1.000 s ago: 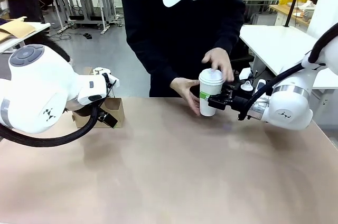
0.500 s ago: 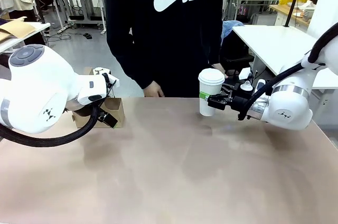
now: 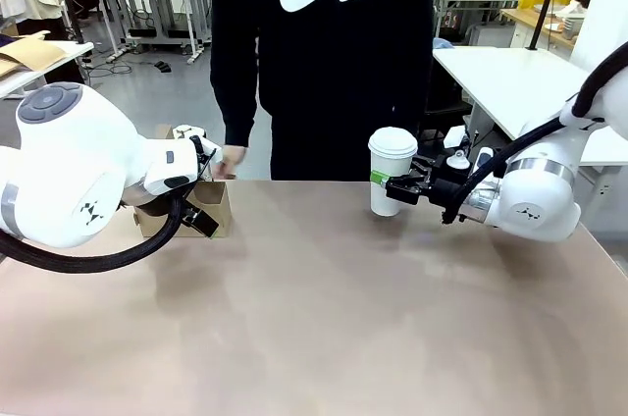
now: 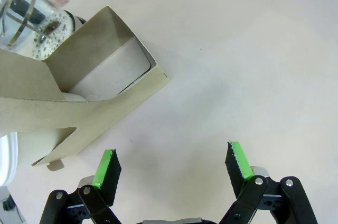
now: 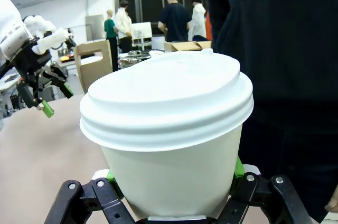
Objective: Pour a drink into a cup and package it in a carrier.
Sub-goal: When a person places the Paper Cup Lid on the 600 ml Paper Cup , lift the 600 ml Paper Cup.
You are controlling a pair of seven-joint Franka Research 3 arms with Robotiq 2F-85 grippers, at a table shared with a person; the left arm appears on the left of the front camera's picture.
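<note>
The person's hand (image 3: 232, 158) has withdrawn from the lidded cup (image 3: 392, 171); right gripper (image 3: 404, 187) clamps it; left gripper (image 4: 171, 161) spread wide beside carrier (image 4: 79, 110).

The table (image 3: 324, 338) in front of me is a plain tan top. On my far left the brown cardboard carrier (image 3: 211, 208) sits on it, pockets up, the glass press jug (image 4: 24, 15) just behind.
</note>
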